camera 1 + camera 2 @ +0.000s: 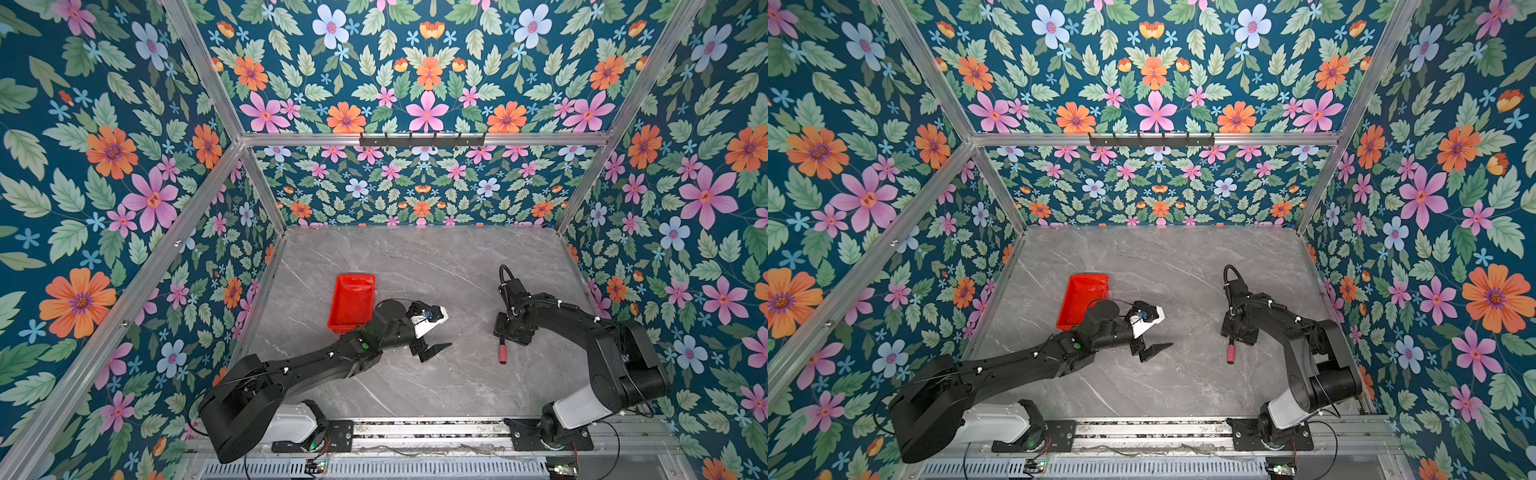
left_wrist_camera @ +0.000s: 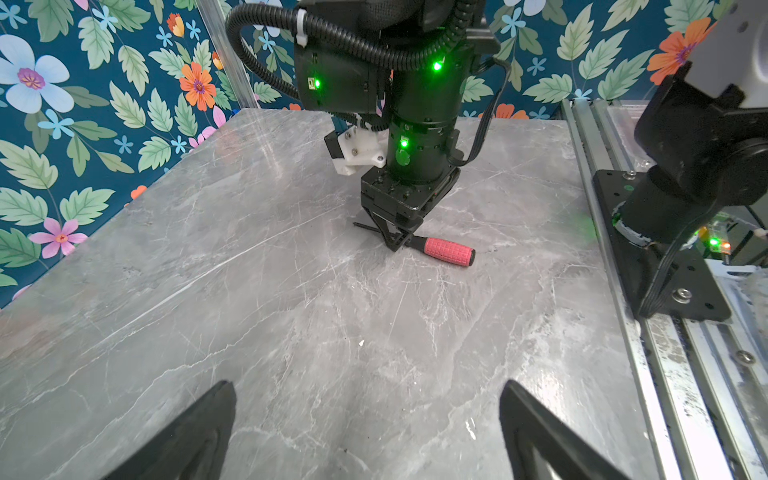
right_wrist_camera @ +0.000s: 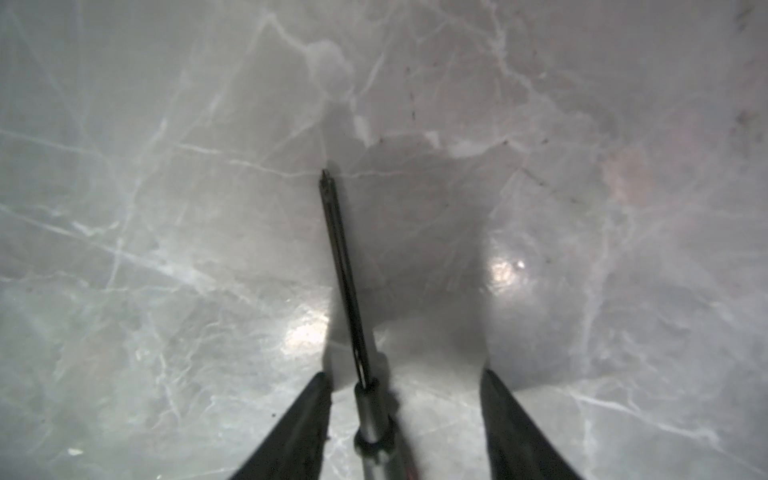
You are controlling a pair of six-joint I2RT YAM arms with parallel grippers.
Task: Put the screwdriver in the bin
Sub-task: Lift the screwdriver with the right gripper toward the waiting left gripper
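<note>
Under the right gripper (image 3: pixel 405 374), whose half-open jaws straddle its thin black shaft unclamped, lies the pink-red-handled slim screwdriver (image 2: pixel 446 251), handle toward the robot, red rectangular plastic bin (image 1: pixel 353 299) well leftward.

Screwdriver (image 2: pixel 446 251): ribbed grip w/ metal shaft; bin (image 1: pixel 352 301) glossy plastic; table (image 2: pixel 291 311) polished marble-look.

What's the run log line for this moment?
right gripper: open, straddling screwdriver lying on table | left gripper: open, empty | bin: screwdriver not yet inside
</note>
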